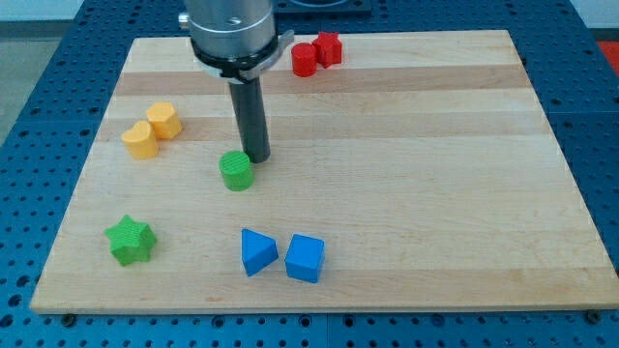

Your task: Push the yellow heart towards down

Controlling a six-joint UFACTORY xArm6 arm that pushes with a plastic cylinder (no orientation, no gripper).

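Two yellow blocks sit at the view's left: a yellow heart and, touching it on its upper right, a yellow hexagon-like block. My tip rests on the board well to the right of them, just off the upper right edge of a green cylinder. The rod rises from the tip to the arm's round head at the view's top.
A green star lies at the lower left. A blue triangle and a blue cube sit side by side near the bottom. Two red blocks touch near the top edge. The wooden board ends near each.
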